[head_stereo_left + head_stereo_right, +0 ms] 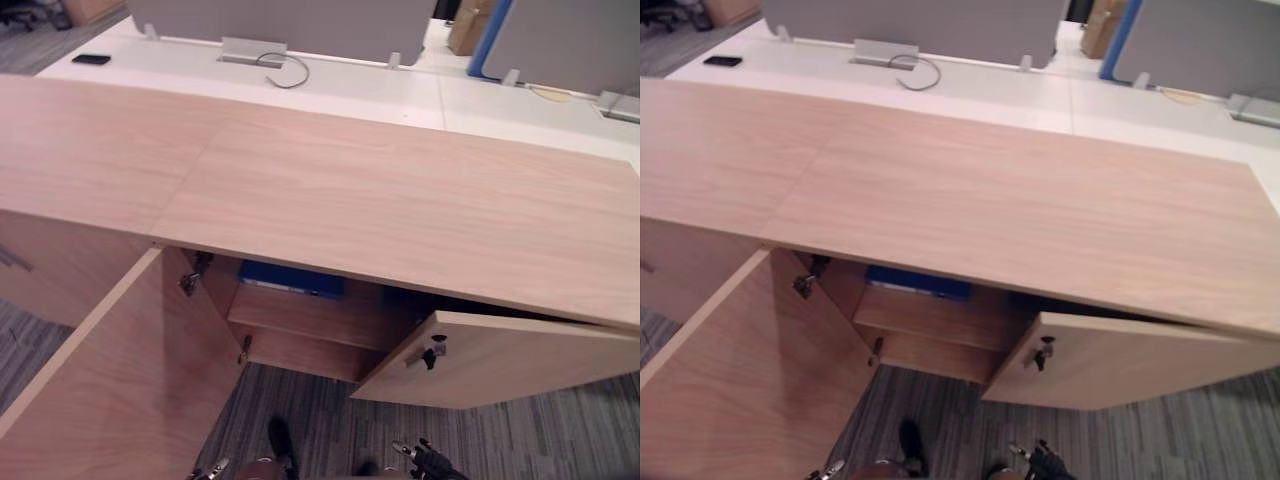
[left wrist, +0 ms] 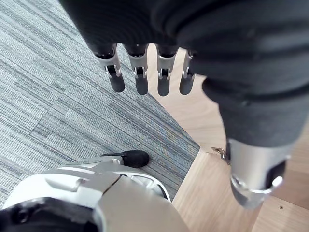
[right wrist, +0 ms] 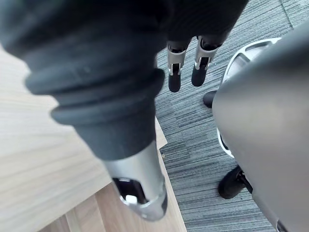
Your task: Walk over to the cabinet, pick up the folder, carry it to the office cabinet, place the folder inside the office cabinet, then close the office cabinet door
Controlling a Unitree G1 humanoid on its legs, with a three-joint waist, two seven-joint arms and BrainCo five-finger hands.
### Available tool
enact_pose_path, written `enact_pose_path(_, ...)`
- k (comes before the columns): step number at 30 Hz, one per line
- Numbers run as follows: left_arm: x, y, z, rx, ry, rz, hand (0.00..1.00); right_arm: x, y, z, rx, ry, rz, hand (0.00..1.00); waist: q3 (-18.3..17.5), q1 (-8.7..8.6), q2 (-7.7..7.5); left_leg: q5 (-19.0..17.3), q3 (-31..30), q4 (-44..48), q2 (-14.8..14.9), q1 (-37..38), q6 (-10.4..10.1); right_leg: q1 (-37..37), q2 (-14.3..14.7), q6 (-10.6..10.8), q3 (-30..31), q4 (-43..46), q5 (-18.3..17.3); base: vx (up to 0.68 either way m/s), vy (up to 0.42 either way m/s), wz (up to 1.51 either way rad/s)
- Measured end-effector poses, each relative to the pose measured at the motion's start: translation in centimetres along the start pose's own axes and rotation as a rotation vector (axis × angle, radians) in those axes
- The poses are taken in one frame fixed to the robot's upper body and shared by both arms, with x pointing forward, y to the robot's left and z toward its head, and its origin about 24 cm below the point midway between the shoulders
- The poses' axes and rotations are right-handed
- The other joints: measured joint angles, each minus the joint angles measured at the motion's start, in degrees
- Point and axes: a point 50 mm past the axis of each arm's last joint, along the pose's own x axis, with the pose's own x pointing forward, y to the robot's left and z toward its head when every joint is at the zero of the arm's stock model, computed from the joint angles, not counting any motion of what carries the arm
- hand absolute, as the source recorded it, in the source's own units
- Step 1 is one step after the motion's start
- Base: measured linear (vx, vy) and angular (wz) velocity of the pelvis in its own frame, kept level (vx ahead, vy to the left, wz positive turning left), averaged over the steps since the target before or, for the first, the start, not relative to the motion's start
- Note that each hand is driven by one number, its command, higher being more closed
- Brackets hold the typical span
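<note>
Our left hand (image 2: 141, 72) and right hand (image 3: 175, 67) hang empty, fingers straight (free for the doors, we judge). Ahead of them the folder (image 1: 290, 277) already lies inside the cabinet (image 1: 350, 190), its left door (image 1: 110, 390) and right door (image 1: 500, 360) open.

Cabinet top: you face a long light-wood office cabinet (image 1: 350, 190), its flat top running across both eye views.
Inner shelf: in the open compartment, you see a wooden shelf (image 1: 300, 318) carrying a blue folder (image 1: 290, 278) towards the back.
Floor: grey striped carpet (image 1: 320, 420) lies under the cabinet.
Desk behind: a white desk (image 1: 380, 90) bears a small flat black object (image 1: 91, 59) and a looped grey cable (image 1: 292, 72).
</note>
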Motion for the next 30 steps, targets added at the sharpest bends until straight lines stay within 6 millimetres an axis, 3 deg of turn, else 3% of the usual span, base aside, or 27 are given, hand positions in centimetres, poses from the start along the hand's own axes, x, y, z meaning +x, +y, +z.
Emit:
enact_pose_path(4, 0.0, -0.1, 0.1, 0.011, -0.004, -0.005, 0.0, 0.0, 0.1, 0.1, -0.005, -0.004, 0.002, 0.0, 0.1, -0.05, 0.12, -0.6, -0.9, 0.0, -1.3, 0.7, 0.5, 1.2, -1.1, -0.2, 0.0, 0.1, 0.2, 0.06, 0.017, 0.17)
enact_pose_path(7, 0.0, -0.3, 0.1, 0.016, -0.004, -0.012, 0.0, 0.0, -0.1, 0.5, -0.01, -0.021, 0.0, 0.0, 0.8, -0.31, 0.71, -3.1, -2.5, 0.0, -2.8, 3.0, 2.6, 1.7, -5.1, 0.2, -0.9, 8.2, -1.6, 0.08, 0.04, 0.15)
enact_pose_path(8, 0.1, -0.7, 0.3, 0.05, -0.015, -0.028, 0.0, 0.0, -0.1, 1.1, -0.016, -0.049, 0.002, 0.0, 1.1, -1.36, 1.42, -3.3, -4.5, 0.0, -2.6, 3.8, 2.8, -0.7, -7.2, -1.5, 0.1, 17.1, -1.8, 0.03, 0.072, 0.46)
enact_pose_path(10, 0.3, -0.9, 1.1, 0.082, -0.039, -0.039, 0.0, 0.0, -0.2, 1.4, -0.048, -0.064, 0.003, 0.0, 1.3, -1.64, 1.6, -3.4, -6.6, 0.0, -2.1, 4.4, 2.8, -3.6, -8.5, -5.0, 4.8, 24.9, -3.3, 0.0, 0.078, 0.59)
enact_pose_path(12, 0.3, -1.3, 1.8, 0.101, -0.07, -0.05, 0.0, 0.0, -0.5, 1.4, -0.065, -0.065, -0.004, 0.0, 1.3, -1.44, 1.62, -3.5, -7.5, 0.1, -1.4, 4.1, 2.5, -4.8, -8.9, -4.4, 9.0, 26.0, -3.4, 0.02, 0.045, 0.61)
enact_pose_path(15, 0.3, -1.1, 2.0, 0.114, -0.079, -0.047, 0.0, 0.0, -0.1, 1.0, -0.069, -0.049, 0.012, 0.0, 0.5, -0.98, 0.48, -3.9, -9.0, 3.5, -0.4, 1.2, 0.1, -3.9, -6.2, 0.4, 13.0, 15.3, -2.1, 0.04, -0.101, 0.41)
enact_pose_path(16, 0.3, -0.9, 2.2, 0.113, -0.087, -0.042, 0.0, 0.0, 0.0, 0.6, -0.066, -0.031, 0.016, 0.0, 0.4, -0.81, -0.14, -4.9, -9.6, 7.2, 0.1, -1.3, -1.0, -2.6, -4.3, 0.6, 13.0, 8.4, -1.8, 0.04, -0.233, 0.34)
enact_pose_path(18, 0.3, -0.3, 2.3, 0.097, -0.09, -0.022, 0.0, -0.1, 0.2, 0.0, -0.061, -0.009, 0.021, 0.0, 0.5, 0.25, -1.67, -6.8, -9.5, 12.1, 0.4, -4.0, -2.0, -1.5, -2.6, 1.4, 12.0, 3.6, 1.0, 0.03, -0.311, 0.06)
enact_pose_path(19, 0.3, -0.2, 2.0, 0.074, -0.083, -0.012, 0.0, -0.1, 0.1, -0.1, -0.061, -0.003, 0.018, 0.0, 0.6, 0.56, -1.62, -7.6, -9.6, 13.9, 1.3, -4.3, -2.8, -0.3, -1.7, 2.2, 12.3, 2.1, 0.2, 0.05, -0.349, -0.08)
enact_pose_path(24, 0.0, 0.4, 1.1, -0.003, -0.061, 0.022, 0.0, -0.2, 0.0, -0.5, -0.041, 0.006, 0.018, 0.0, 0.3, 0.76, -2.17, -4.7, -10.6, 8.9, 5.0, -0.8, -5.9, 1.6, 2.5, 0.1, 12.0, 1.1, -1.0, 0.02, -0.231, -0.03)
enact_pose_path(30, 0.0, 0.4, 0.7, -0.041, -0.042, 0.03, 0.0, -0.2, -0.2, -0.7, -0.04, 0.008, 0.009, 0.0, 0.2, 0.75, -1.91, 0.5, -13.3, 0.2, 5.1, 3.1, -6.7, 3.0, 4.1, -0.5, 9.9, 0.9, -1.8, -0.02, -0.072, 0.22)
